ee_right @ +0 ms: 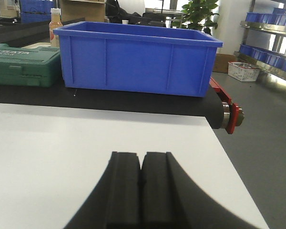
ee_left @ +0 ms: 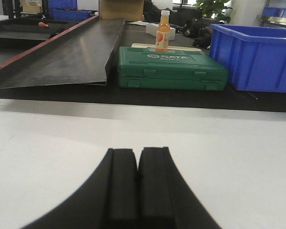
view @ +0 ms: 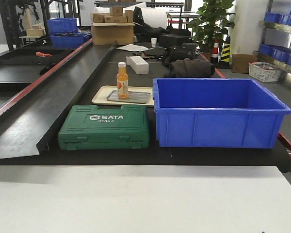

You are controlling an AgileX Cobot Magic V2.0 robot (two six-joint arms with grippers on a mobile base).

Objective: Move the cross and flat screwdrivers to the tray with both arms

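Observation:
No screwdrivers show in any view, but the grey metal tray is in the front view. In the left wrist view my left gripper (ee_left: 137,150) is shut, jaws pressed together with nothing between them, low over the white tabletop (ee_left: 47,143). My right gripper (ee_right: 142,154) is likewise shut and empty over the same white surface (ee_right: 47,143), near its right edge. Neither gripper appears in the front view.
Beyond the white table runs a black belt carrying a green SATA tool case (view: 105,127), a deep blue bin (view: 218,114) and a beige tray (view: 101,97) bearing an orange bottle (view: 122,80). A sloped dark metal chute (view: 48,92) lies left. A red-capped roller end (ee_right: 231,114) sticks out right.

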